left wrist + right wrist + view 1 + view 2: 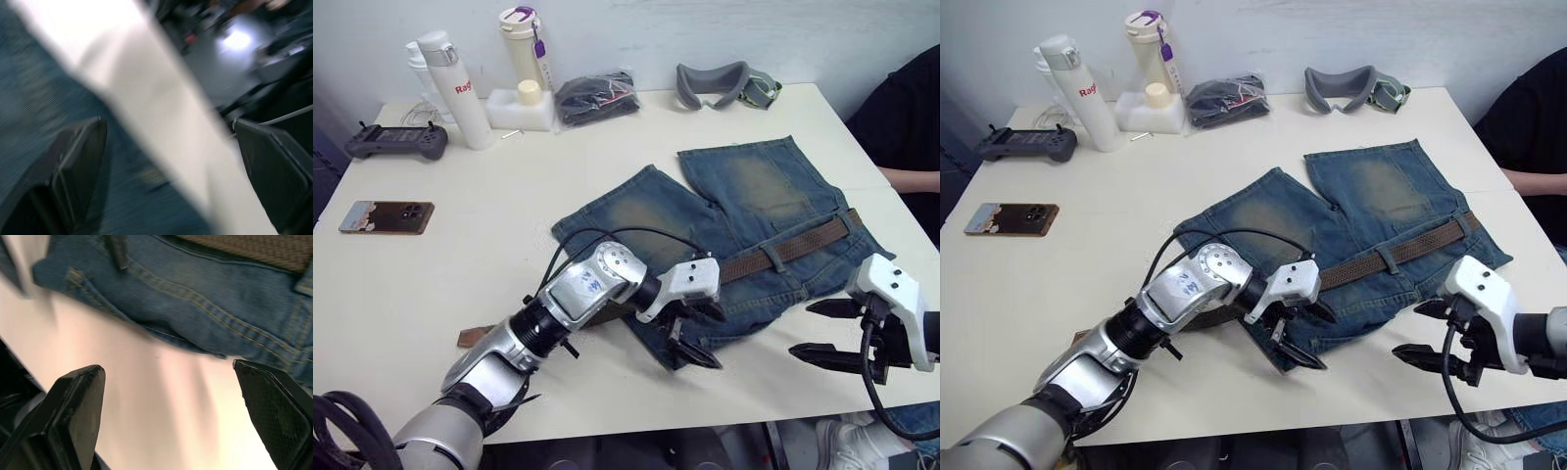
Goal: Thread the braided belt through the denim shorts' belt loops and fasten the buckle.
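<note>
The denim shorts lie flat right of the table's middle, waistband toward the near edge. The braided belt runs along the waistband under a belt loop. Its brown free end trails out to the left past my left arm. I cannot make out the buckle. My left gripper hovers open over the waistband's near left corner, one finger above the denim. My right gripper stands open at the near edge, just right of the shorts, with the belt and denim ahead of its fingers.
A phone and a controller lie far left. Three bottles, a white block, a black bundle and a grey headset line the back edge. A person sits at the right.
</note>
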`<control>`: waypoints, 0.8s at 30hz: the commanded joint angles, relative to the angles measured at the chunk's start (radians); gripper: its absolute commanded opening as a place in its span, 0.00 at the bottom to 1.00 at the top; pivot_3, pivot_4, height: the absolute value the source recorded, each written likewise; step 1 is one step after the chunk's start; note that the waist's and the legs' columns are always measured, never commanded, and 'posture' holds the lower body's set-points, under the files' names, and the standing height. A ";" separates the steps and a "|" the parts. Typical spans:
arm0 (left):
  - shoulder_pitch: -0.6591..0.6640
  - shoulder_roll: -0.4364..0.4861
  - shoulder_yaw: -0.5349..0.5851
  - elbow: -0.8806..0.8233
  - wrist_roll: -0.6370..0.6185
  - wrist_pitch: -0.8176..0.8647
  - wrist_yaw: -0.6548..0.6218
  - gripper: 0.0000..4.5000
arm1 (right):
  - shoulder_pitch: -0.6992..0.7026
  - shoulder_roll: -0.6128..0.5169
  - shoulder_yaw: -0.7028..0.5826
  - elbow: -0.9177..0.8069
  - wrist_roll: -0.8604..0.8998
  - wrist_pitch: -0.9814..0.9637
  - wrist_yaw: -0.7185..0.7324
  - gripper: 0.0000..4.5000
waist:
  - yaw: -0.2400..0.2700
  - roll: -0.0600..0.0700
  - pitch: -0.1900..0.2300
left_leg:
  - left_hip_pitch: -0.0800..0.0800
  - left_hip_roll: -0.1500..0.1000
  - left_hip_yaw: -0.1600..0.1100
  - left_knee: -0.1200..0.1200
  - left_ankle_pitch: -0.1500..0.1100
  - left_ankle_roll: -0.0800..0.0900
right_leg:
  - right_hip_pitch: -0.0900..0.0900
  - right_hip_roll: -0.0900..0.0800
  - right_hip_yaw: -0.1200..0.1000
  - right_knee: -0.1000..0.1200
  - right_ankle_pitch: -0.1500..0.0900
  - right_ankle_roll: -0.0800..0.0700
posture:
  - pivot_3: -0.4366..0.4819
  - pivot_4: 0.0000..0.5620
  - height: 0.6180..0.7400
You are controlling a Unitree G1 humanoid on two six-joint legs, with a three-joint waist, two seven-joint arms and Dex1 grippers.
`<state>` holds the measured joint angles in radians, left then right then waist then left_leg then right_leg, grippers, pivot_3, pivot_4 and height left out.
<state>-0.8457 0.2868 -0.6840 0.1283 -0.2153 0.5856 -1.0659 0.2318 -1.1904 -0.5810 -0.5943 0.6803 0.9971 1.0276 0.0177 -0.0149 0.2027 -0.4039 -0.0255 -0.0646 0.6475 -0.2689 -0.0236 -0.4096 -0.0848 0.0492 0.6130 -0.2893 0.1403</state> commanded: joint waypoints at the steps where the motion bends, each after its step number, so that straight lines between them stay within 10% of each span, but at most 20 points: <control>1: 0.005 -0.002 -0.009 0.038 0.060 -0.044 -0.009 0.94 | -0.010 0.006 -0.029 -0.018 -0.015 -0.009 -0.016 1.00 | 0.004 0.000 0.000 | 0.000 0.000 0.000 0.000 0.000 0.000 | 0.000 0.000 0.000 0.000 0.000 0.000 | 0.48 0.27 1.00; 11: 0.032 0.159 0.102 0.035 0.087 -0.058 -0.081 0.05 | -0.155 -0.007 0.112 0.063 -0.053 -0.073 -0.044 1.00 | -0.004 0.000 0.000 | 0.001 0.004 0.000 0.000 0.000 0.000 | 0.000 0.004 0.001 0.002 0.000 -0.001 | 0.48 0.27 1.00; 24: -0.016 0.547 0.307 0.548 0.171 -0.573 -0.246 0.01 | -0.359 0.046 0.304 0.165 -0.095 -0.157 -0.068 1.00 | -0.044 0.000 0.000 | 0.008 0.007 0.002 -0.003 -0.001 -0.001 | -0.002 0.005 0.001 0.010 -0.005 -0.009 | 0.48 0.27 1.00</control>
<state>-0.8674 0.8009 -0.3953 0.6035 -0.0959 0.0491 -1.2964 -0.1040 -1.1606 -0.2785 -0.4299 0.5903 0.8617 0.9669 -0.0258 -0.0145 0.2024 -0.3958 -0.0190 -0.0624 0.6445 -0.2702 -0.0246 -0.4113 -0.0798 0.0504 0.6234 -0.2948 0.1311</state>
